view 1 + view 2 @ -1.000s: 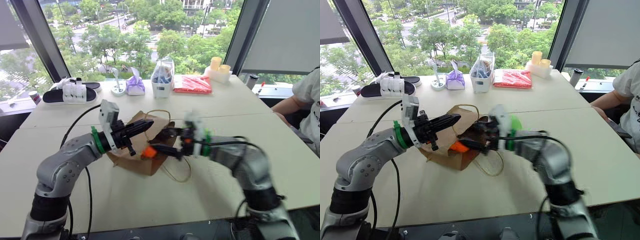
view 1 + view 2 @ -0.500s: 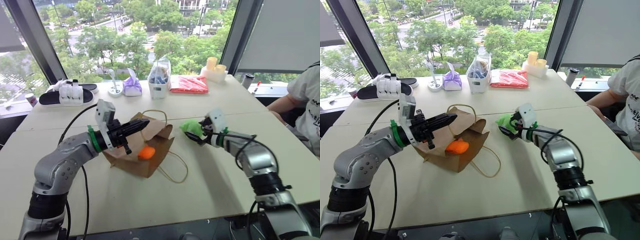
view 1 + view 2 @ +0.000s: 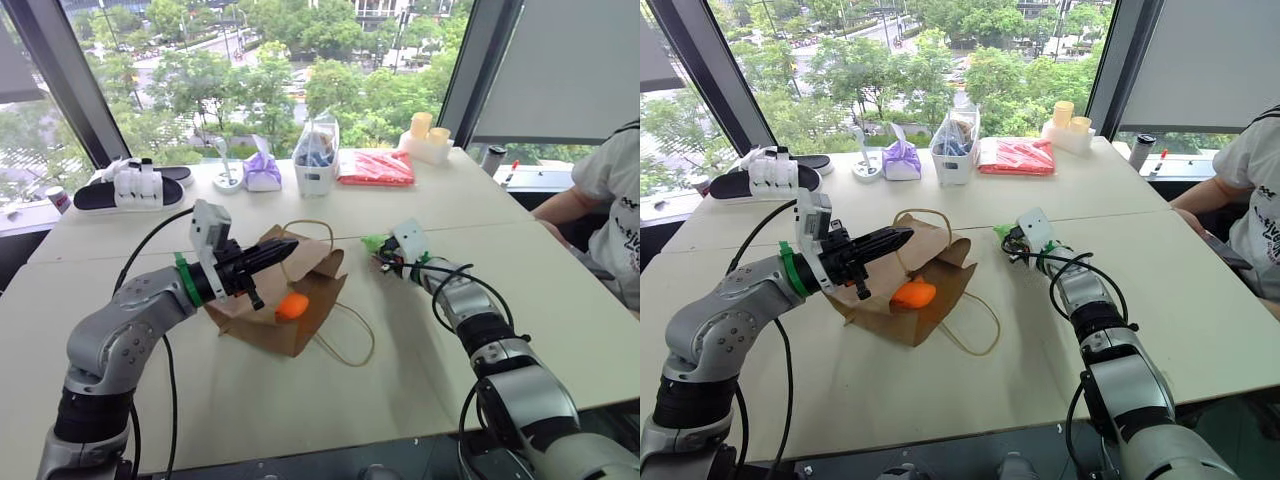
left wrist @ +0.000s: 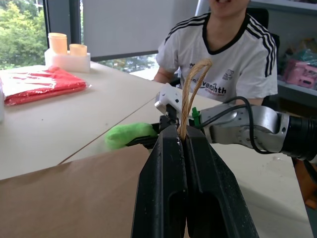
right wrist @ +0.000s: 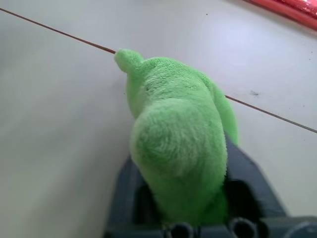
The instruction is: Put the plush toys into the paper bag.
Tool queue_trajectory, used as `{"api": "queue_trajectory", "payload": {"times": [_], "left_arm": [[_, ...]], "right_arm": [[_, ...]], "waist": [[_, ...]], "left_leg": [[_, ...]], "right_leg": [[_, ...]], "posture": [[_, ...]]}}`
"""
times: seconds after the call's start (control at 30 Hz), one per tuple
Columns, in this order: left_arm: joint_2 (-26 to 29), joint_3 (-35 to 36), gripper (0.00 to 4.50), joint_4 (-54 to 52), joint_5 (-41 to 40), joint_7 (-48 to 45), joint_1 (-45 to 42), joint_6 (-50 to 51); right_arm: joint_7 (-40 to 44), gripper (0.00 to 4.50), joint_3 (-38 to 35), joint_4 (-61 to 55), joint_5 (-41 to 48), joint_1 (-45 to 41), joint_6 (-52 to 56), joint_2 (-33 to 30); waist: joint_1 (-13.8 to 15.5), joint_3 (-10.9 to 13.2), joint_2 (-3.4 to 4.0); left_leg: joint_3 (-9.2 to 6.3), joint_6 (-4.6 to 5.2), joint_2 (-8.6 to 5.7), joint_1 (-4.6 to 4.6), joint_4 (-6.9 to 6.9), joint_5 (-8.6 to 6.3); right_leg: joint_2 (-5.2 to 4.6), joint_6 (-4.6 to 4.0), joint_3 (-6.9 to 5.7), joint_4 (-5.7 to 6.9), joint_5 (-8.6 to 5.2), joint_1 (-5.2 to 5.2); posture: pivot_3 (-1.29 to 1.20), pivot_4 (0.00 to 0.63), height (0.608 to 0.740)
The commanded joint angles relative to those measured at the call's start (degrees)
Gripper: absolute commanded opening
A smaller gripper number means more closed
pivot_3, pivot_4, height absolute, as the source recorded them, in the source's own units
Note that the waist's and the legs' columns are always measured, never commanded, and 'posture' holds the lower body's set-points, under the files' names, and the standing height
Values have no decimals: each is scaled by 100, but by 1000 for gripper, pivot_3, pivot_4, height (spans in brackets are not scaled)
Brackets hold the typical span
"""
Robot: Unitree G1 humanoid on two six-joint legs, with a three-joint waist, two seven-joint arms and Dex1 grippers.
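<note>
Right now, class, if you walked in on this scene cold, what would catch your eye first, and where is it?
Probably the orange plush toy lying on the brown paper bag mid-table, the left gripper pinching the bag's cord handle. Next, the green plush toy clamped in the right gripper, to the right of the bag.

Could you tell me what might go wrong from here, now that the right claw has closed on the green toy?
The right claw squeezes only the rear of the green plush toy, so the soft body could slip free during the carry. The left claw holds the paper bag by one thin cord handle; the mouth may sag or close, blocking the drop. The orange plush toy lies right at the bag's opening and could be knocked out.
</note>
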Motion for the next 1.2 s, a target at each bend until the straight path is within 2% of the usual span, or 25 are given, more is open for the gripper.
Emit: {"api": "queue_trajectory", "payload": {"times": [0.03, 0.17, 0.3, 0.47, 0.57, 0.77, 0.97, 1.03, 1.2], "left_arm": [[-24, 68, 0, -92, 34, 3, -85, -145], [-58, 60, 0, 1, 39, 20, -213, -136], [-111, 186, 0, 155, -126, 82, -433, -29], [-85, 217, 0, 204, -198, 30, -525, 56], [-29, 229, 0, 212, -270, -26, -547, 121], [54, 215, 0, 164, -299, -98, -545, 149], [120, 291, 0, -24, -404, -27, -405, 192], [105, 281, 0, -88, -335, 50, -337, 148], [41, 280, 0, -148, -306, 148, -240, 93]], "right_arm": [[273, 38, -196, -996, 147, 232, 317, -194], [826, 38, -555, -3632, 936, 1204, 1720, -490], [1109, 38, -966, -6766, 2288, 2515, 3593, -903], [928, 38, -766, -7959, 2897, 2962, 4295, -749], [685, 38, -496, -7889, 2889, 2896, 4311, -409], [416, 38, 228, -6901, 2274, 2369, 3650, 203], [381, 38, 620, -5154, 1599, 1695, 2449, 842], [364, 38, 833, -4259, 1207, 1407, 1847, 1031], [391, 38, 736, -2991, 994, 1043, 1060, 1493]], "waist": [[-6, 0, 0], [21, 1, 3], [83, 2, 4], [38, 2, 3], [30, 2, 3], [16, 2, 3], [-2, 2, 3], [-6, 1, 3], [-8, 2, 3]], "left_leg": [[-2, 0, 0, -1, 0, 0], [-14, 1, -1, -10, 0, -1], [-21, 1, -1, -27, 5, -1], [-14, 1, 1, -19, 10, -1], [-11, 1, 1, 0, 10, 0], [-12, 1, 0, 0, 7, 0], [-13, -1, 0, 0, 3, 0], [-14, -1, 0, 0, 3, 0], [-15, -2, 0, -1, -1, 1]], "right_leg": [[0, 0, 0, 0, 0, 0], [0, 1, -5, -2, -1, -3], [-1, 2, -9, 0, -1, -13], [2, 1, -7, -1, -1, -8], [2, 1, -6, 0, -1, 10], [1, 1, -6, -1, -1, 8], [1, 0, -6, 1, 0, 3], [1, 0, -6, 4, 0, 3], [1, 0, -6, 6, 0, -2]], "posture": [[0, 150, 740], [0, 150, 740], [0, 150, 740], [0, 150, 740], [0, 150, 740], [0, 150, 740], [0, 150, 740], [0, 150, 740], [0, 150, 740]]}}
